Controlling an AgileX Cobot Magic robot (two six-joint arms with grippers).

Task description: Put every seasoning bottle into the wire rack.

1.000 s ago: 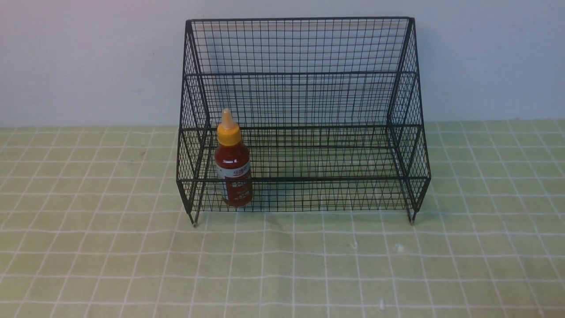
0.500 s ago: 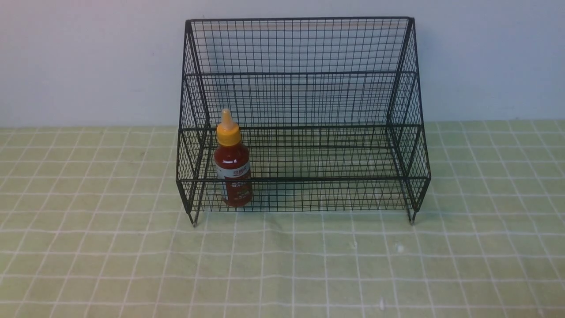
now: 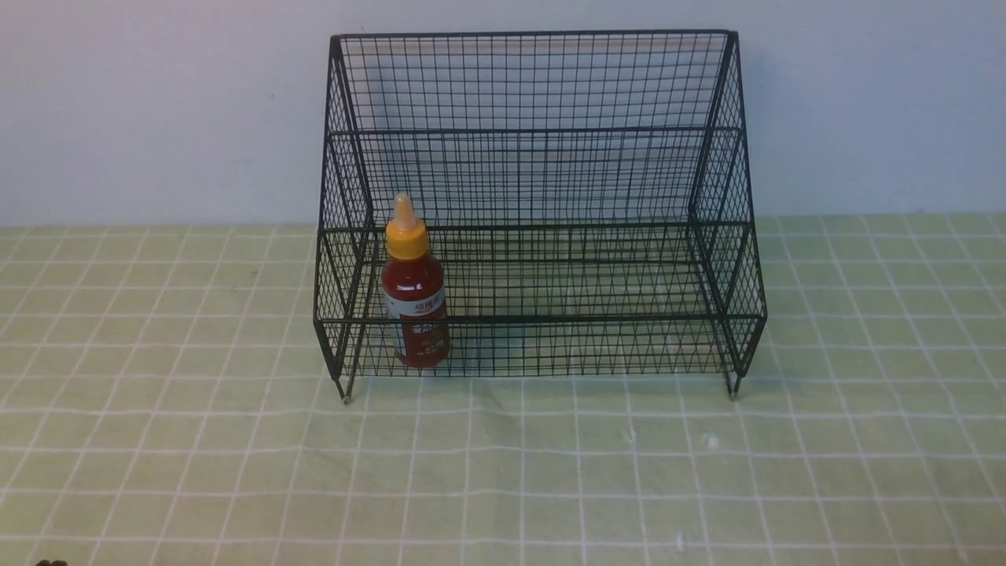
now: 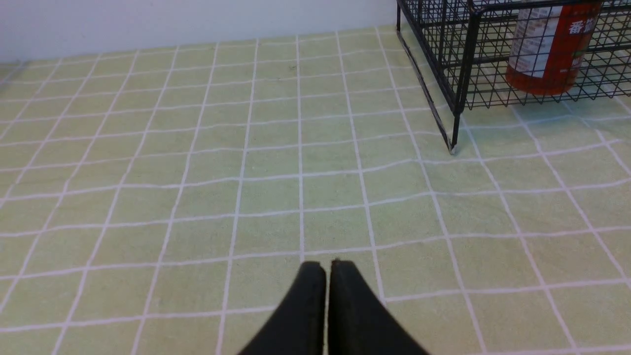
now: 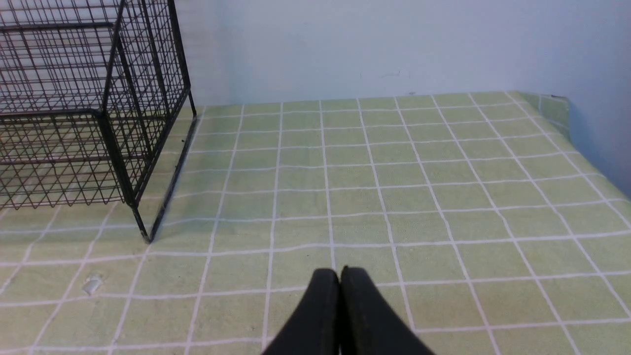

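- The left gripper, black and tapered, is seen with its two fingers pressed together; nothing is held, and it is positioned above the green checked tablecloth, well apart from the rack.
- The right gripper is likewise closed tight and empty, over the cloth beside the rack's right side.
- The small clear seasoning bottle of dark red sauce, capped with a yellow-orange nozzle, is stood upright in the lower front tier of the large black wire-mesh rack, near its left end.
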